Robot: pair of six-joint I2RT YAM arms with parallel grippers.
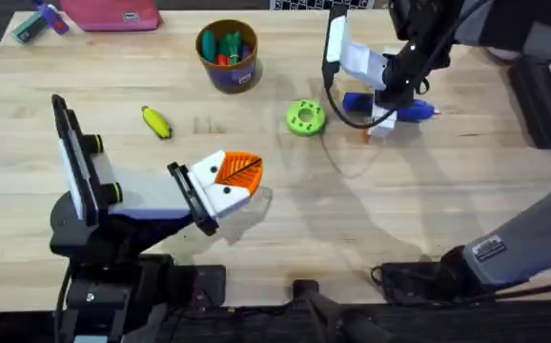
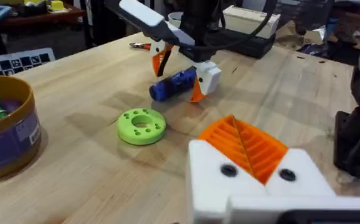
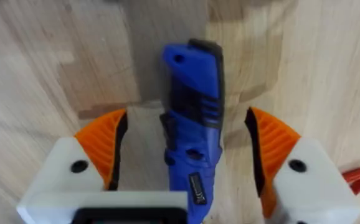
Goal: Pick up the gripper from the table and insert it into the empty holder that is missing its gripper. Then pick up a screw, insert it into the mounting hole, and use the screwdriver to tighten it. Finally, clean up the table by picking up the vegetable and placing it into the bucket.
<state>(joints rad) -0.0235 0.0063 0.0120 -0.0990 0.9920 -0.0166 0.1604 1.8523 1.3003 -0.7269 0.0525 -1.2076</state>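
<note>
- Right gripper (image 3: 183, 165) spread wide, orange pads either side of the screwdriver (image 3: 192, 118), nothing clamped yet; poised low over it at the table's far right.
- Screwdriver lying flat on the table (image 1: 466, 181); looks rigid, chunky, hard plastic, likely heavier than the toys. Best taken across the ribbed mid-body, flat sides to the pads; smooth casing could twist if gripped near the end.
- Left gripper (image 1: 233, 179) closed, empty, resting low at table centre.
- Green ring (image 1: 305, 117) just beside the screwdriver.
- Vegetable (image 1: 156, 121) on bare planks, near the bucket (image 1: 228, 55), which holds green and orange pieces.
- Pale wood, dry, level; ample room around.
</note>
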